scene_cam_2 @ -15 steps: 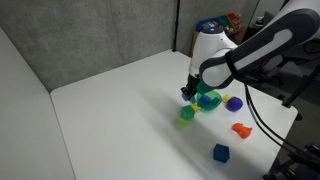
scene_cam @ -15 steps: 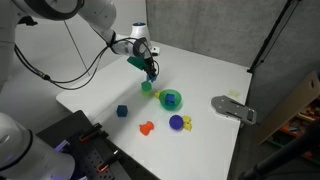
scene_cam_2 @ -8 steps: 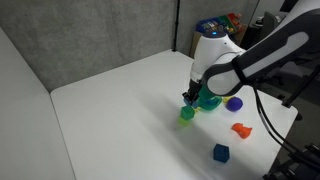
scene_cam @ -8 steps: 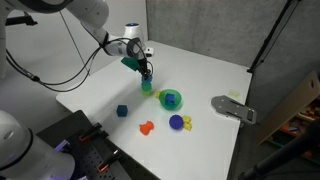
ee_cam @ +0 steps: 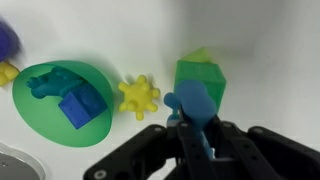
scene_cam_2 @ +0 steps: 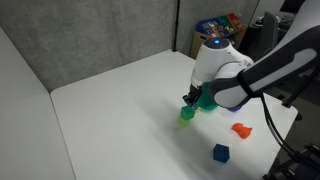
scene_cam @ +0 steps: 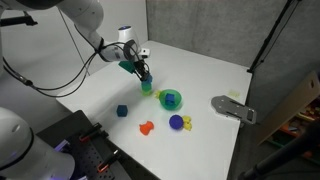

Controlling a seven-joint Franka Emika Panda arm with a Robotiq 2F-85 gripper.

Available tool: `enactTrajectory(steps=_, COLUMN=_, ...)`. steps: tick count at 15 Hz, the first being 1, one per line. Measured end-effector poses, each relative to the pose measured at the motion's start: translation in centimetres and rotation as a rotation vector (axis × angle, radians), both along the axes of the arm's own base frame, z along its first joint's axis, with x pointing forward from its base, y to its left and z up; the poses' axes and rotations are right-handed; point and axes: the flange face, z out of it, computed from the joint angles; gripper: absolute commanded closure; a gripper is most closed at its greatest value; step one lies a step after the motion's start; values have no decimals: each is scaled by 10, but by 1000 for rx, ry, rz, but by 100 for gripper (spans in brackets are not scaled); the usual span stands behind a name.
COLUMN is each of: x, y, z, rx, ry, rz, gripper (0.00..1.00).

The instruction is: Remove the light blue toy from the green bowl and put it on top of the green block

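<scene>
The green bowl [ee_cam: 25, 105] looks like smooth plastic with a soft shine. The green block [ee_cam: 205, 75] and the light blue toy [ee_cam: 192, 102] seem to be the same smooth plastic. The yellow spiky toy [ee_cam: 140, 96] looks matt, maybe rubber. The gripper [ee_cam: 198, 125] is matt black. The table [scene_cam_2: 110, 110] is matt white, and the arm [scene_cam_2: 215, 60] has glossy white shells.

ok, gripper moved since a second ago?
Yes. The gripper, holding the light blue toy, has dropped closer to the green block, drifting away from the green bowl.
</scene>
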Motion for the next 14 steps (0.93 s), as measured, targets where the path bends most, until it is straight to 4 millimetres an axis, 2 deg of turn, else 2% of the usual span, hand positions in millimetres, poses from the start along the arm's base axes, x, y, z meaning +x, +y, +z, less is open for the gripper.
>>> enactTrajectory(steps=7, x=-6, y=-3, z=-4, rx=-42, ry=-19, rz=-20, gripper=93)
enactTrajectory(steps=9, x=-7, y=-2, z=-5, rx=-46, ry=-19, rz=-21, gripper=59)
enactTrajectory(steps=10, x=-8, y=-2, z=-5, rx=-47, ry=-18, rz=-20, gripper=56)
enactTrajectory(steps=14, x=-10, y=-2, z=-7, rx=-49, ry=-13, rz=-18, gripper=23)
